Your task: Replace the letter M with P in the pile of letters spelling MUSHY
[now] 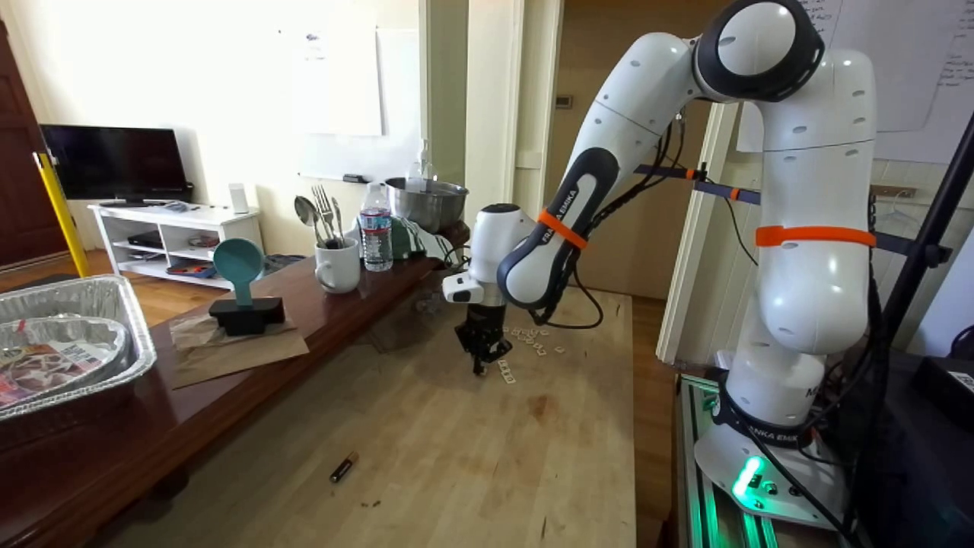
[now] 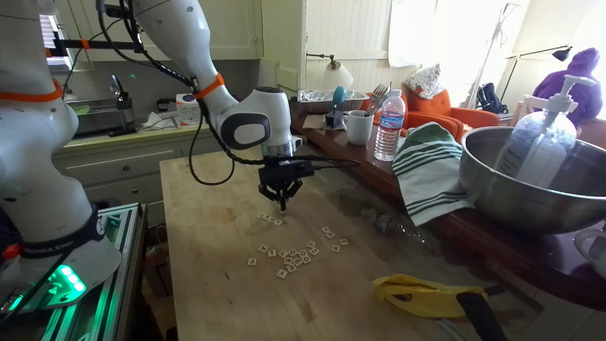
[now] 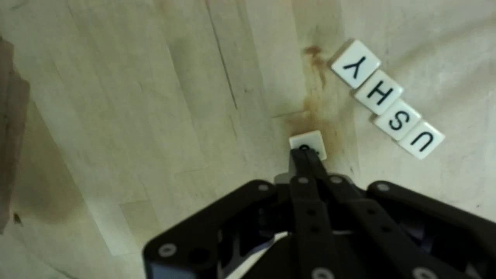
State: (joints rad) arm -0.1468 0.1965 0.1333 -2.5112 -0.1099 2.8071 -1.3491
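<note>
White square letter tiles lie on the wooden table. In the wrist view, the tiles Y (image 3: 355, 65), H (image 3: 379, 93), S (image 3: 398, 119) and U (image 3: 421, 140) form a touching row. The row also shows in both exterior views (image 1: 506, 371) (image 2: 270, 219). A separate tile (image 3: 312, 140) lies apart from the row, near the Y end; its letter is mostly covered by my fingertips. My gripper (image 3: 305, 152) has its fingers together, tips over that tile, seemingly touching or just above it. It points straight down in both exterior views (image 1: 479, 368) (image 2: 283, 206).
A loose scatter of more tiles (image 2: 297, 257) lies nearby, with an M tile (image 2: 263, 248) at its edge. A plastic bottle (image 2: 393, 225) lies on its side by the raised wooden ledge. A yellow item (image 2: 421, 296) and a battery (image 1: 344, 466) lie on the table.
</note>
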